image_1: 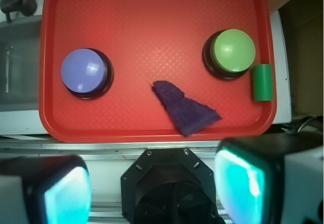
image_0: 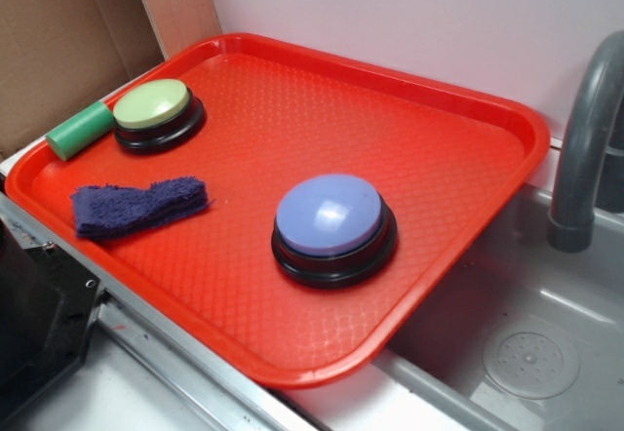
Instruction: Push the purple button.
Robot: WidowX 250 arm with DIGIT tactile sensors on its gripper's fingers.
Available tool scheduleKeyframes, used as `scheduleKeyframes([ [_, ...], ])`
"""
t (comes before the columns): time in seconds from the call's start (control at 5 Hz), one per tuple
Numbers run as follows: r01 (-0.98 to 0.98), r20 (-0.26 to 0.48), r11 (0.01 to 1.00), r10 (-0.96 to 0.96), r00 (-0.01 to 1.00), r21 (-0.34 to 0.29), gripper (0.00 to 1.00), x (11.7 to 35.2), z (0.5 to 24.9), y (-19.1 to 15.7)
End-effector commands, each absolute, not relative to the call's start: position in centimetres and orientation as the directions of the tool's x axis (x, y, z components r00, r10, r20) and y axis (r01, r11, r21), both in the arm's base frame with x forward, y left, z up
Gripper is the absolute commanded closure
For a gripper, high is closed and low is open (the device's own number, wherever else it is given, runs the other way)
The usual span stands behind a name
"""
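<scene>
The gripper hangs high above the near edge of the red tray, its two fingers spread wide apart and holding nothing, as the wrist view shows; it does not appear in the exterior view. The purple button sits on the tray at the left of the wrist view, a glossy lavender cap on a black base, well apart from the green button on the opposite side. Between them, nearer the tray's front edge, lies a dark purple cloth, and a green cylinder rests just beside the green button. Nothing touches the purple button, so the press is judged not yet begun; the step in hand is the approach. To do it well, the arm should travel sideways toward the purple cap first, staying high enough to pass clear of the cloth, and only then descend. Bringing the fingers together beforehand would likely give one solid tip rather than two prongs that might straddle the dome. The descent should aim at the cap's centre, straight down, because an off-centre touch on the rounded, shiny surface could slip off or nudge the button across the textured tray instead of depressing it.
</scene>
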State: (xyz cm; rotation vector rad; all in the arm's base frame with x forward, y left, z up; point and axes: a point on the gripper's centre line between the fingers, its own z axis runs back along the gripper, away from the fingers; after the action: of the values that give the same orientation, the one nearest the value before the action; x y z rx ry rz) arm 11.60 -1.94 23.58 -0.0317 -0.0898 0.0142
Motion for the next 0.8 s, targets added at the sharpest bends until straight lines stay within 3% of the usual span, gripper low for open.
scheduleKeyframes([
  [0.0,-0.013,0.089,0.999,0.016,0.996,-0.032,0.00,11.6,23.6,-1.9],
  [0.2,0.230,0.168,0.971,-0.237,0.957,0.060,0.00,15.6,20.1,-6.8],
  [0.4,0.380,0.205,0.920,-0.391,0.897,0.094,0.00,17.6,15.9,-9.9],
  [0.6,0.424,0.219,0.903,-0.429,0.876,0.073,0.00,18.9,11.9,-10.9],
])
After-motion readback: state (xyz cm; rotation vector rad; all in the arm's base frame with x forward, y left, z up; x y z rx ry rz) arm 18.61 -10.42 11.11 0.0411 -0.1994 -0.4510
